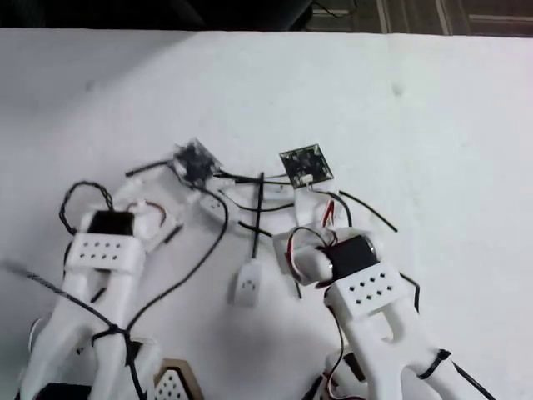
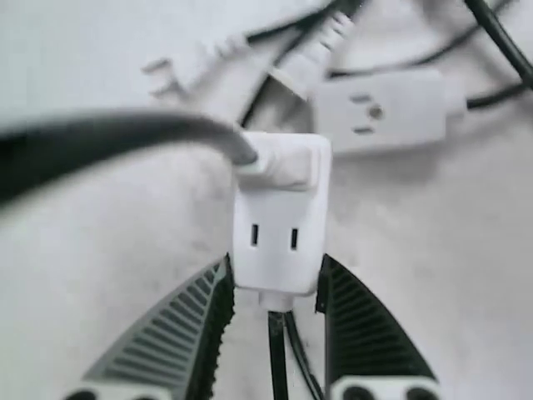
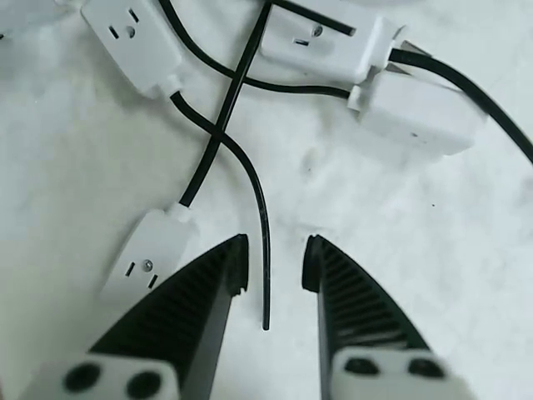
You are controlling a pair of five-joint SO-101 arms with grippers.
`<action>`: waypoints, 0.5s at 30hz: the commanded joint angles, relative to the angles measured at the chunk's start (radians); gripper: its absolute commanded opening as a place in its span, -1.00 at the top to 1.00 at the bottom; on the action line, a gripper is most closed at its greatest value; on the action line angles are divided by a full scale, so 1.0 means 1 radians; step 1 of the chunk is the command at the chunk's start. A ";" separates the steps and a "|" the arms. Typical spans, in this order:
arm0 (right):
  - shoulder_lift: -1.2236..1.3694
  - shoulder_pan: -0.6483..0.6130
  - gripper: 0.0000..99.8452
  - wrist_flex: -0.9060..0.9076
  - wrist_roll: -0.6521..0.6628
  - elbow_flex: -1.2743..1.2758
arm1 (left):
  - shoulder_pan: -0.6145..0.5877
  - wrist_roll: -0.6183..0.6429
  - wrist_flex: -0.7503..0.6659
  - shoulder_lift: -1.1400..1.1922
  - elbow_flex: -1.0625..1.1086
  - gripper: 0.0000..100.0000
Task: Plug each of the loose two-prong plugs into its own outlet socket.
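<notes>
White, faintly mottled table [image 1: 433, 108] lies under everything. On it, in the left wrist view, a socket [image 2: 275, 237] sits in the left gripper [image 2: 275, 275], whose ribbed grey fingers [image 2: 196, 321] press its two flanks, pinching it. It is a glossy, square-edged block of white plastic with two narrow slots facing the camera. A white moulded piece [image 2: 287, 158] on a dark cord sits at its far end. Beyond, a loose plug [image 2: 179, 71] lies flat with its two prongs bare, near a second socket [image 2: 379, 108].

The step in hand, I judge, is moving the socket away with a plug already in its far end. Done well, the grip should sit square across the flanks without covering the slots. The plug should stay seated as the socket moves.

The right gripper [image 3: 275, 258] stands spread, pinching nothing. A stiff black cord end [image 3: 264, 283] lies in the gap, and a third socket [image 3: 154, 250] lies just beside one finger. A small circuit board [image 1: 306, 164], the wrist camera, sits on each arm among thin looping wires.
</notes>
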 commanded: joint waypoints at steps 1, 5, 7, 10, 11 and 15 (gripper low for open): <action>-0.021 0.010 0.78 -0.015 0.006 -0.006 | -0.002 0.029 0.020 0.001 -0.137 0.95; -0.021 0.010 0.78 -0.015 0.003 -0.006 | 0.021 0.031 0.017 0.059 -0.259 0.96; -0.021 0.010 0.78 -0.016 0.003 -0.006 | 0.028 0.037 -0.003 0.156 -0.341 0.96; -0.021 0.010 0.78 -0.016 0.003 -0.006 | 0.030 0.074 -0.008 0.369 -0.509 0.95; -0.021 0.010 0.78 -0.016 0.003 -0.006 | 0.030 0.077 -0.002 0.443 -0.574 0.95; -0.021 0.010 0.78 -0.016 0.003 -0.006 | 0.030 0.078 0.015 0.717 -0.842 0.95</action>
